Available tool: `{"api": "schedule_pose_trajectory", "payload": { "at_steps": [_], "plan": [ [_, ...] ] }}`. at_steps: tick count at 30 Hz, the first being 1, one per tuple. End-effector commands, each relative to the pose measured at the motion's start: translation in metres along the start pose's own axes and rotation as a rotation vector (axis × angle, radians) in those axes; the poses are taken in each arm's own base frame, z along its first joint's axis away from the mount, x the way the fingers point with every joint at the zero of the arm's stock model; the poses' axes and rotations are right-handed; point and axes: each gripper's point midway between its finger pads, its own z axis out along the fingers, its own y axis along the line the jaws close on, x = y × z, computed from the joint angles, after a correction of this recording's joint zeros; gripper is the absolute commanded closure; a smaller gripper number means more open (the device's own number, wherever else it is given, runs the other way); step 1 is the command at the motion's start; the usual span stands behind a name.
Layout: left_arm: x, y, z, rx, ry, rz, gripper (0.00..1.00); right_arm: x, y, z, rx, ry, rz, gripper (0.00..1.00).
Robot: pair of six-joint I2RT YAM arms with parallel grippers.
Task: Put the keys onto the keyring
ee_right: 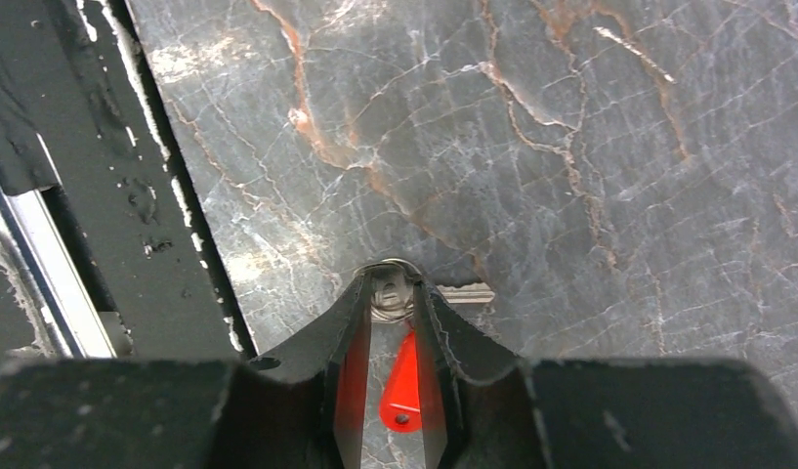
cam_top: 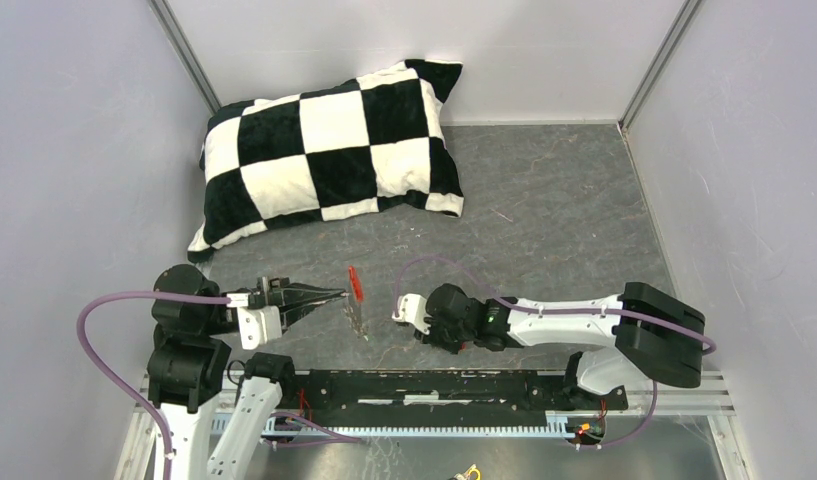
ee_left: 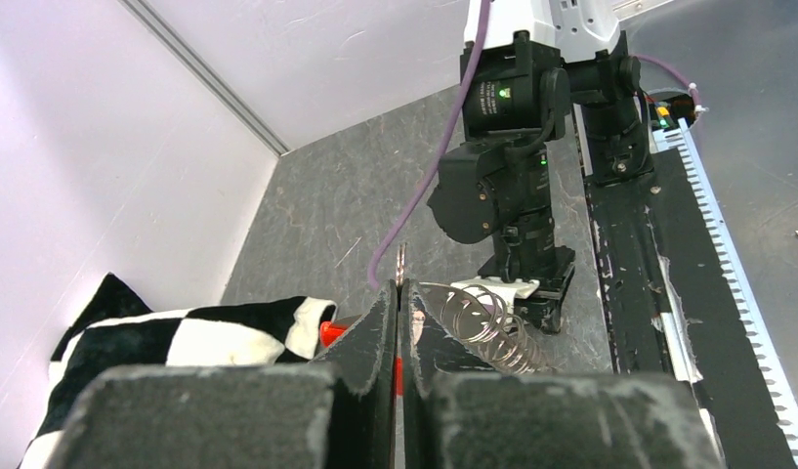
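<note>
The keyring point(cam_top: 355, 284) (a curved red fob with a silvery chain trailing toward the near edge) is being held left of centre at the front of the worktop point(cam_top: 544, 200). It is being pinched at the tips of the left gripper point(cam_top: 334, 294), which is being held level and pointed right, jaws clenched. In the left wrist view a coil of silvery links is being shown just beyond the closed fingers, a detail lost from above. Further right, the right gripper point(ee_right: 392, 290) is being pointed down at a slant at the worktop, clamped on the red-headed key point(ee_right: 404, 383). This key is being shown only by the right wrist view, with a silvery blade sticking out sideways at the tips.
</note>
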Motion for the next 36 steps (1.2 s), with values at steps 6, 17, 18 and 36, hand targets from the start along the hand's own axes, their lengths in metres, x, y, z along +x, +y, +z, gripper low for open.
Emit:
{"api": "schedule_pose_trajectory", "payload": {
  "at_steps": [6, 17, 18, 36],
  "plan": [
    [-0.015, 0.004, -0.002, -0.025, -0.003, -0.005, 0.98, 0.005, -0.005, -0.001, 0.068, 0.0, 0.013, 0.78],
    [-0.019, 0.004, -0.003, -0.031, -0.004, 0.004, 0.98, -0.022, -0.008, -0.012, 0.074, -0.113, -0.004, 1.0],
    [-0.019, 0.004, -0.003, -0.032, -0.004, 0.004, 0.98, -0.031, -0.011, -0.018, 0.092, -0.152, -0.012, 1.0],
    [-0.015, 0.003, -0.002, -0.02, -0.006, -0.013, 0.98, -0.031, 0.01, -0.037, -0.02, -0.189, 0.147, 0.64]
  ]
}}
